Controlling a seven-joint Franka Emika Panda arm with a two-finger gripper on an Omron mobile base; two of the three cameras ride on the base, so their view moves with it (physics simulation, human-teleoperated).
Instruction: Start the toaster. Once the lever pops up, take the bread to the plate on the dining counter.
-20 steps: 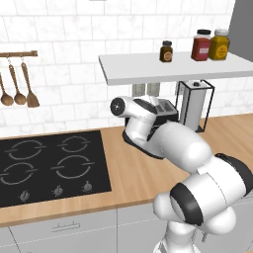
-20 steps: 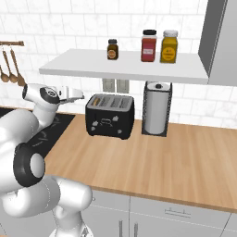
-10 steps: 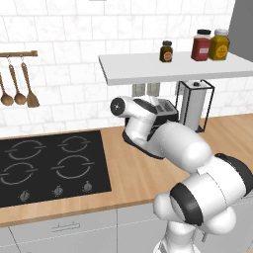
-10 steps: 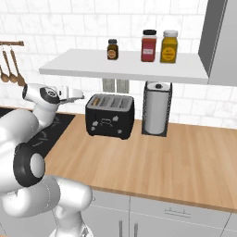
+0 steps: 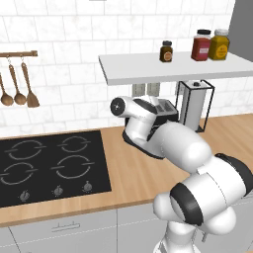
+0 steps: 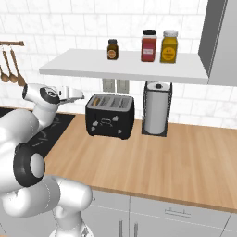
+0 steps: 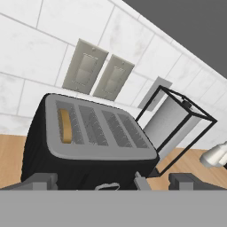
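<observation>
Black toaster (image 6: 110,115) is seated on the wooden counter (image 6: 176,162), bread (image 7: 65,126) loaded in its end slot. No change is noted; jaws remain wide and empty, lever already pressed.

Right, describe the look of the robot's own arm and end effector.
The arm is glossy white, built of rounded, bulbous segments with dark grey to black bands and round caps at the joints. No cables or markings show. The end effector ends in two small, blocky, dark grey finger tips.
</observation>
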